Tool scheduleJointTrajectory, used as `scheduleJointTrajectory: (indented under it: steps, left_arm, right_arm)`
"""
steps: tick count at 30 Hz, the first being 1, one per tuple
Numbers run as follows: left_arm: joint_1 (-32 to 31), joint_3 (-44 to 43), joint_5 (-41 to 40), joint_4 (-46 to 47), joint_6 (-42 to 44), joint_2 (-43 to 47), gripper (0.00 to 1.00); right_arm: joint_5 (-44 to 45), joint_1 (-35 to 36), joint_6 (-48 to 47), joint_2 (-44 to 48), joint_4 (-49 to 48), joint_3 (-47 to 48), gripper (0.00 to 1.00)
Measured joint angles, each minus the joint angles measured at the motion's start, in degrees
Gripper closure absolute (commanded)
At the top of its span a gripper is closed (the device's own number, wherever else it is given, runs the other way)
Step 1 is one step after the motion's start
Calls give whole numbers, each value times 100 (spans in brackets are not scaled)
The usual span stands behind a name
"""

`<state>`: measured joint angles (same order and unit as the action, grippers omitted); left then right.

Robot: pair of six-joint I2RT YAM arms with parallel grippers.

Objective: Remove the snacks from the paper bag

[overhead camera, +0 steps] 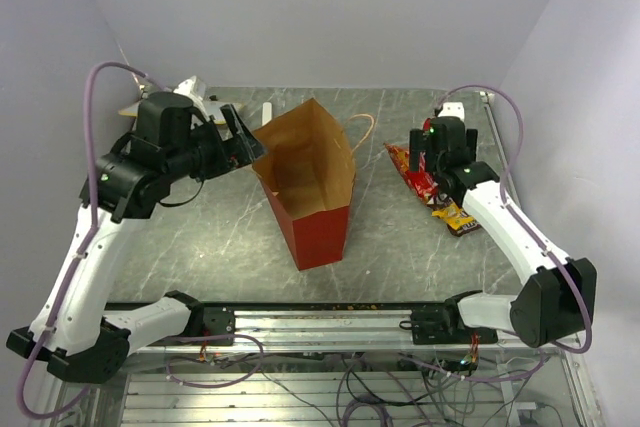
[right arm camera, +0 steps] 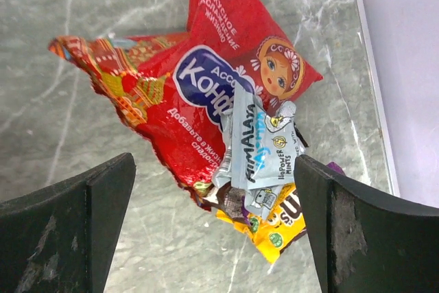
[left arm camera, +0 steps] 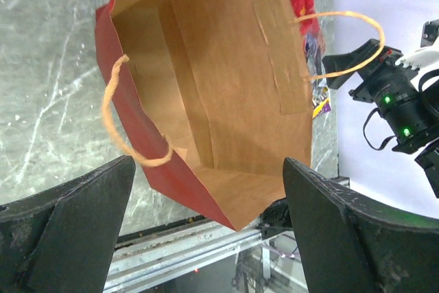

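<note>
The paper bag (overhead camera: 320,232), red outside and brown inside, stands in the middle of the table with its mouth open upward. In the left wrist view its brown inside (left arm camera: 226,66) shows no packets. My left gripper (overhead camera: 243,139) is open at the bag's left rim, with nothing between the jaws (left arm camera: 207,162). The snacks lie in a pile on the table right of the bag: a large red bag with a blue logo (right arm camera: 212,94), a pale blue mints packet (right arm camera: 264,149), a yellow packet (right arm camera: 274,221) and a dark brown wrapper (right arm camera: 233,200). My right gripper (right arm camera: 214,162) is open just above the pile (overhead camera: 420,177).
A flat yellow-edged board and a white stick (overhead camera: 267,112) lie at the back left. A metal rail (overhead camera: 320,322) runs along the near edge. Walls close in at the back and on both sides.
</note>
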<state>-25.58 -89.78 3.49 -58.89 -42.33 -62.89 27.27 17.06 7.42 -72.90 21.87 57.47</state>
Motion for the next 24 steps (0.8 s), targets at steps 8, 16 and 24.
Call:
scheduleJointTrajectory:
  steps: [8, 16, 24]
  left_arm:
    - [11, -1226, -684, -702, 188, -39, 0]
    - [15, -2636, -1497, -1327, 271, -184, 0]
    - [15, -3595, -1950, -1335, 575, 7, 0]
  right_arm:
    - [-284, 0, 409, 387, 876, 990, 0]
    - [-977, 0, 586, 1270, 1513, 1963, 0]
    - [-1578, 0, 787, 1523, 1775, 3836, 0]
